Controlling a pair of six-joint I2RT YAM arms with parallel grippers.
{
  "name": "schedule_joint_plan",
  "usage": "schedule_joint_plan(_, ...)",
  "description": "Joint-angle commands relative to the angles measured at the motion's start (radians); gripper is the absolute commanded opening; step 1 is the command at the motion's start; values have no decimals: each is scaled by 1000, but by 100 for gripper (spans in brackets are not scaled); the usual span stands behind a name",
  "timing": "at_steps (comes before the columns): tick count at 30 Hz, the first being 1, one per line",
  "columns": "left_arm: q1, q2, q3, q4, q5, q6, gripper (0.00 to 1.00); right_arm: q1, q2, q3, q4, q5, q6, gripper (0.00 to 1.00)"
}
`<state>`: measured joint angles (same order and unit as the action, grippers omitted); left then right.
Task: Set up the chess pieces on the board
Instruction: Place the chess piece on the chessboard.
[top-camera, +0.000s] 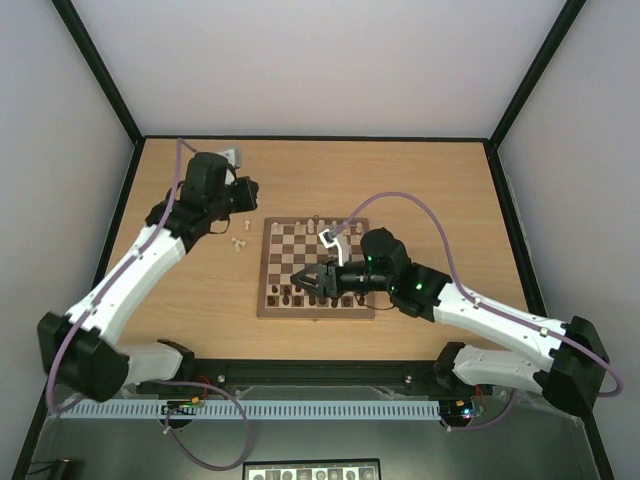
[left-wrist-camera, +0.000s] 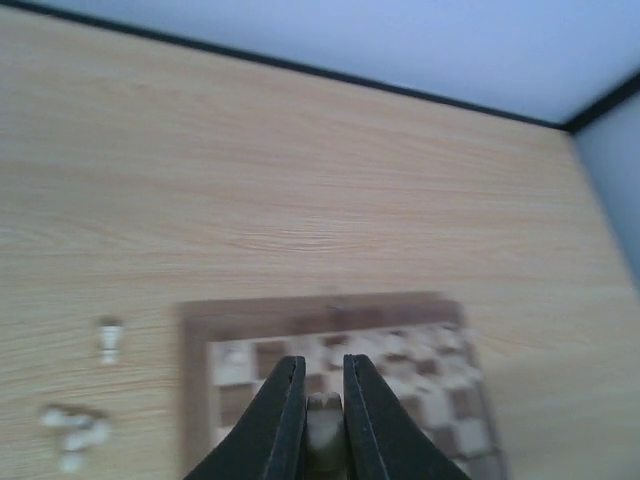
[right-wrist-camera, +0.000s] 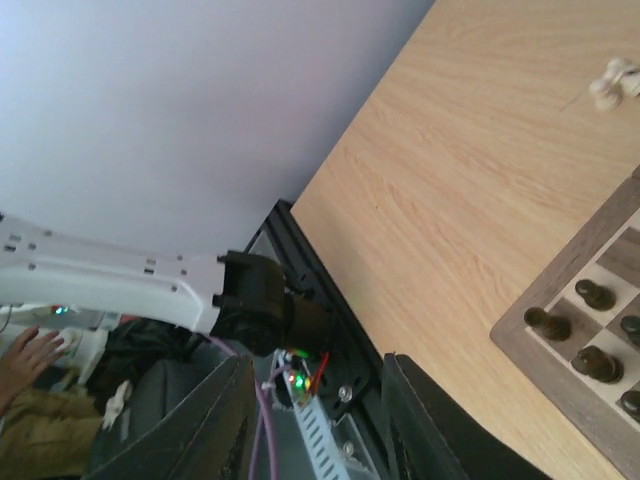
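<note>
Chess pieces (top-camera: 238, 241) tiny, pale cream, loose beside board (top-camera: 300, 250).

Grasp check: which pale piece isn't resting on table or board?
The pale piece pinched between the fingers of the left gripper; the other pieces sit on the table or the board.

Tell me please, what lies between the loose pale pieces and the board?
Nothing: bare table separates the pieces from the board, clearest in the left wrist view.
</note>
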<state>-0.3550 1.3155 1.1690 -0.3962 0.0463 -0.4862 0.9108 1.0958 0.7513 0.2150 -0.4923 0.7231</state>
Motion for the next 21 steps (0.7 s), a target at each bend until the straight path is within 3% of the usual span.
schedule_joint_plan(1,-115,-138,-23,-22,69,-51,3,77,-63,-7,55,313,-27,36)
schedule_joint_plan(9,-324,-217,-43,34,147,-111,4,168,-37,-17,142,587,-154,36)
schedule_joint_plan(16,-365,-219,-48,62,156,-131,4,250,-6,17,154,822,-221,40)
schedule_joint_plan(21,-368,-224,-55,57,146,-139,4,252,-19,19,153,902,-237,29)
